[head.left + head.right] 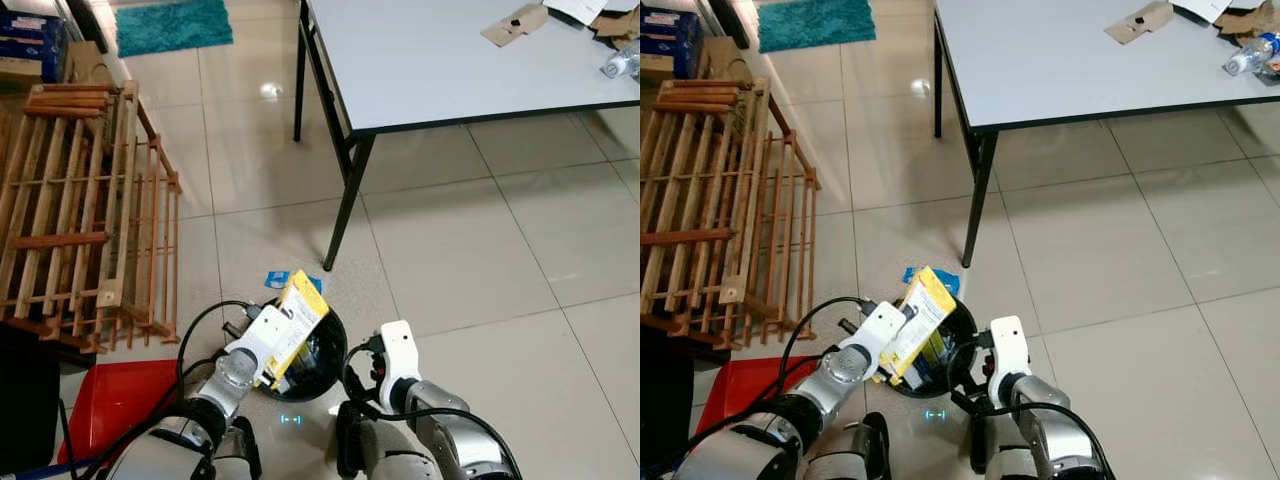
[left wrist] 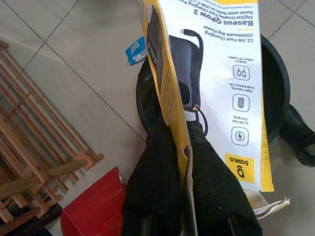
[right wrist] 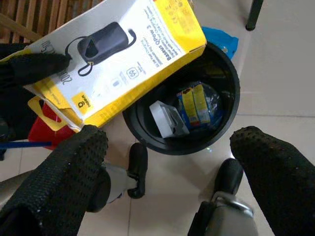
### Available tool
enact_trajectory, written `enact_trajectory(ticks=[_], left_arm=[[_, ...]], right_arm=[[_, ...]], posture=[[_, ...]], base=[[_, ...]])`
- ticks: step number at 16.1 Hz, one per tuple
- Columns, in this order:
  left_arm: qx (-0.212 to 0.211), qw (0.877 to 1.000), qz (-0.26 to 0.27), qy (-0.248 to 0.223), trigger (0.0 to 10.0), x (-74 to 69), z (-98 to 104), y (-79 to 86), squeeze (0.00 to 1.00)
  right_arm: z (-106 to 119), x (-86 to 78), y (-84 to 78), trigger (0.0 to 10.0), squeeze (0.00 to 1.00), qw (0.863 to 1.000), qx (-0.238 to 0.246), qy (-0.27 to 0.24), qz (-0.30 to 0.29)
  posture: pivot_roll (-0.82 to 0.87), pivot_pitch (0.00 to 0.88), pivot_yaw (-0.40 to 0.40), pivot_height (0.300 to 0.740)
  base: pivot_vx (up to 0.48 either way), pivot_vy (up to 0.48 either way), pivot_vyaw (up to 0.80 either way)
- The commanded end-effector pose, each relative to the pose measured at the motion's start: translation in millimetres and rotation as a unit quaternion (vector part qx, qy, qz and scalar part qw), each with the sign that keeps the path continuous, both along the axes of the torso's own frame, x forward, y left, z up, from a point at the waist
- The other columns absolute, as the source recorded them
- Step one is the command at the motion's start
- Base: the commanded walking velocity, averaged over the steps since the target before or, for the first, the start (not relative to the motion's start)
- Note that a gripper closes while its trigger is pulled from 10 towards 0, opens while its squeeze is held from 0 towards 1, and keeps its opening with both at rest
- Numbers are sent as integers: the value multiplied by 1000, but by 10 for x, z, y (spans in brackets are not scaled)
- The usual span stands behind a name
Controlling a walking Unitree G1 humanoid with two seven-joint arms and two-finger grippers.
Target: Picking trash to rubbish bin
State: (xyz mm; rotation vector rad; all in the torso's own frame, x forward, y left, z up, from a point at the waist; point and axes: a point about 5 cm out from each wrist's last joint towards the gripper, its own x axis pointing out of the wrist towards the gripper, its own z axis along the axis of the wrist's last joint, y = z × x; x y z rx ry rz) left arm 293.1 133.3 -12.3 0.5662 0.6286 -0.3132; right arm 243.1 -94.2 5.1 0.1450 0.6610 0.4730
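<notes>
My left gripper (image 2: 179, 132) is shut on the lower end of a yellow and white power-bank box (image 1: 297, 322). It holds the box tilted over the near-left rim of a round black rubbish bin (image 1: 336, 349) on the floor. Inside the bin (image 3: 231, 115) lie a grey item (image 3: 167, 118) and a blue and yellow packet (image 3: 197, 102). Just right of the bin, my right gripper (image 3: 172, 162) is open, its two fingers (image 3: 74, 172) spread wide above the near rim and holding nothing.
A blue wrapper (image 1: 277, 279) lies on the tiles behind the bin. A grey table (image 1: 450, 60) with black legs (image 1: 345, 200) stands ahead, carrying cardboard scraps (image 1: 515, 25) and a bottle (image 1: 620, 65). A wooden rack (image 1: 90, 210) and a red dustpan (image 1: 120, 400) are on the left.
</notes>
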Motion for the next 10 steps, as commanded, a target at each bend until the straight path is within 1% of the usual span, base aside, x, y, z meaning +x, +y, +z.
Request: enact_trajectory(ticks=[1, 2, 3, 4, 10], left_arm=[[0, 1000, 3, 13, 10000, -78, -73, -21, 0], [1, 1000, 2, 12, 10000, -75, -71, -25, 0], [1, 1000, 2, 11, 10000, -75, -70, -25, 59], [4, 1000, 2, 9, 10000, -68, -64, -24, 1000], [0, 1000, 5, 12, 10000, -63, -62, -12, 1000]], right_arm=[[-44, -87, -26, 10000, 0, 1000, 0, 19, -2], [-23, -103, -26, 10000, 0, 1000, 0, 23, -3], [-17, -109, -27, 10000, 0, 1000, -1, 24, -3], [-8, -112, -31, 10000, 0, 1000, -1, 25, -3], [6, -113, -31, 10000, 0, 1000, -2, 28, -3]], posture=[[-143, 343, -57, 740], [-143, 343, -57, 740], [-143, 343, -57, 740], [-145, 351, -60, 740], [-140, 358, -63, 740]], base=[[0, 0, 0], [0, 0, 0], [0, 0, 0], [0, 0, 0], [0, 0, 0]])
